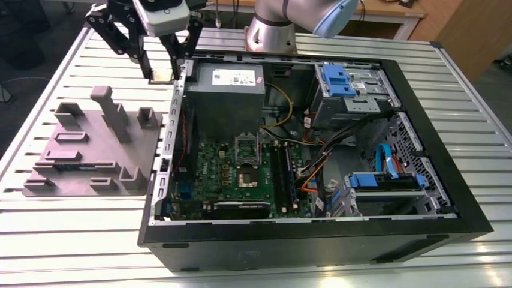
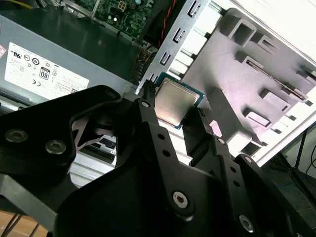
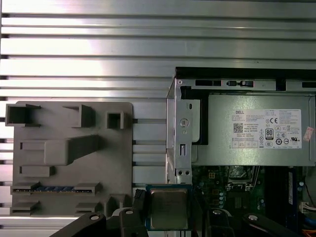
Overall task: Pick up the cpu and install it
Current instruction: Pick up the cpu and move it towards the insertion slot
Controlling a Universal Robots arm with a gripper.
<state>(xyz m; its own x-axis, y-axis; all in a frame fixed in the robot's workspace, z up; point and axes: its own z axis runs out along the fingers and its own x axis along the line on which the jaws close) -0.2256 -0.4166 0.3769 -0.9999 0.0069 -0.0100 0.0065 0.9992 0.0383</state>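
The cpu [image 2: 176, 100] wore a dull, brushed metal top — faintly shiny. The gripper [image 2: 174, 109] looked matt black; the fixture tray [image 3: 118, 163] matt grey plastic; the table [image 3: 98, 49] ribbed satin metal.

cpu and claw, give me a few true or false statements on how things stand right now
1. The claw is shut on the cpu. True.
2. The cpu sits on the motherboard. False: it is held in the air beside the case wall.
3. A memory stick lies in the grey fixture. True.
4. The computer case is closed. False: its side is open, with the power supply in sight.
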